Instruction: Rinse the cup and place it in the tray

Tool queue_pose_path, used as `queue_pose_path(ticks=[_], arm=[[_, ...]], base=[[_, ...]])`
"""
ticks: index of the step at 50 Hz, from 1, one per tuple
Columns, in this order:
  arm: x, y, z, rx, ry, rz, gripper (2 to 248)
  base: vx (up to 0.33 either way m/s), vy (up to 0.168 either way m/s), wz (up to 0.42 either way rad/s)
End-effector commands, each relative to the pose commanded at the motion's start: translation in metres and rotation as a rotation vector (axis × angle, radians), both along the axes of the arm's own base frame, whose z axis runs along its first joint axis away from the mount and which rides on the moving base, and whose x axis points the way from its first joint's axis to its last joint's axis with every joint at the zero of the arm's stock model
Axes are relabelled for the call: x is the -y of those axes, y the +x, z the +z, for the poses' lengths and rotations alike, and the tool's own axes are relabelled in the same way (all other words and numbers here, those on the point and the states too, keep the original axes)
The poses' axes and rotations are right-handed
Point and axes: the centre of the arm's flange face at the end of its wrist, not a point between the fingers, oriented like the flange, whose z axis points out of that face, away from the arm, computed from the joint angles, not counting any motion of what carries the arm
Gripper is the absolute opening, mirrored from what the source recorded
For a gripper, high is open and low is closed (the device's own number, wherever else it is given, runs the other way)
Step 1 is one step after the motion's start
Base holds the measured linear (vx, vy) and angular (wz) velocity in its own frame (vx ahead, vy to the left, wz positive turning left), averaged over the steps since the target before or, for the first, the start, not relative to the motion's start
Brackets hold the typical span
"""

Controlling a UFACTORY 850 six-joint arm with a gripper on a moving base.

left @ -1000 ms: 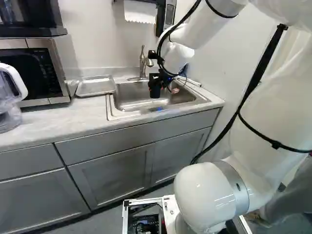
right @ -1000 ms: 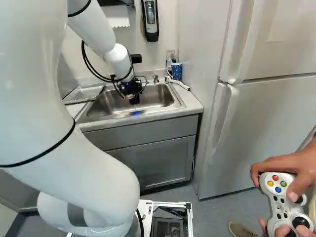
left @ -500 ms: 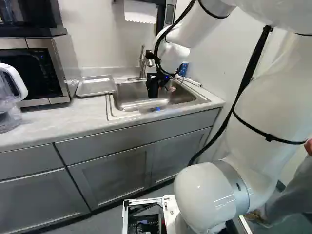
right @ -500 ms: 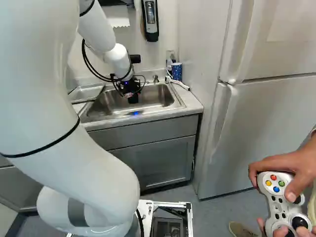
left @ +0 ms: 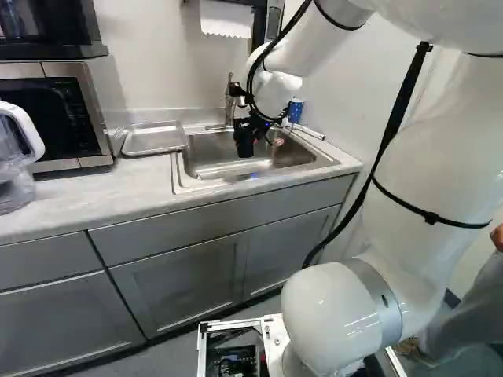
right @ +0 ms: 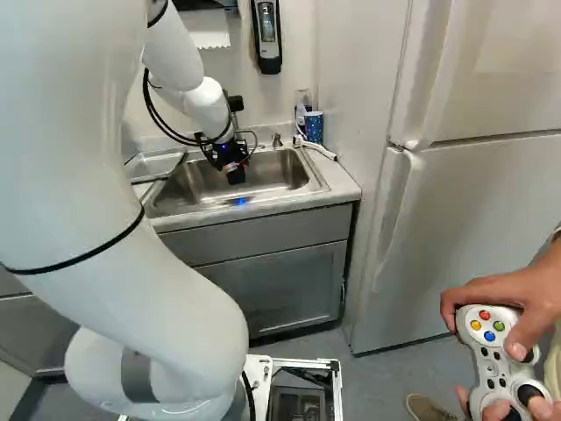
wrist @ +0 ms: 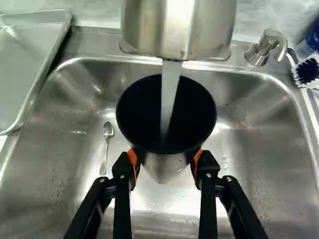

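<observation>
Here's the cup (wrist: pixel 135 117) in my gripper (right: pixel 230 160), pinched from both sides by orange pads (wrist: pixel 132 158), over the sink (wrist: pixel 249 149)! Taking twelve as straight ahead of the fingers, the faucet (wrist: pixel 179 30) looms close at twelve, blocking that side. Spoon (wrist: pixel 108 130) between eight and nine, lying in the sink. At ten, past the rim, there's the tray (wrist: pixel 25 64) on the counter (left: pixel 102 184). Soap pump (wrist: pixel 269 45) at two, brush (wrist: pixel 306 70) just beyond. Into the containers: water (wrist: pixel 170 94) is pouring right into the cup's dark mouth; how full, I can't tell.
</observation>
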Motion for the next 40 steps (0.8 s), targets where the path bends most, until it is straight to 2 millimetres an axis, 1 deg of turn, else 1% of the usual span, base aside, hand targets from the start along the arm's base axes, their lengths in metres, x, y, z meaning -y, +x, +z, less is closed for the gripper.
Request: queue_pose_path(ticks=[13, 40], arm=[[-0.002, -0.001, -0.001, -0.009, -0.034, 0.033, 121], [-0.014, -0.001, -0.002, -0.042, 0.013, -0.043, 121]], base=[[0.0, 0.0, 0.0], [0.0, 0.0, 0.0]])
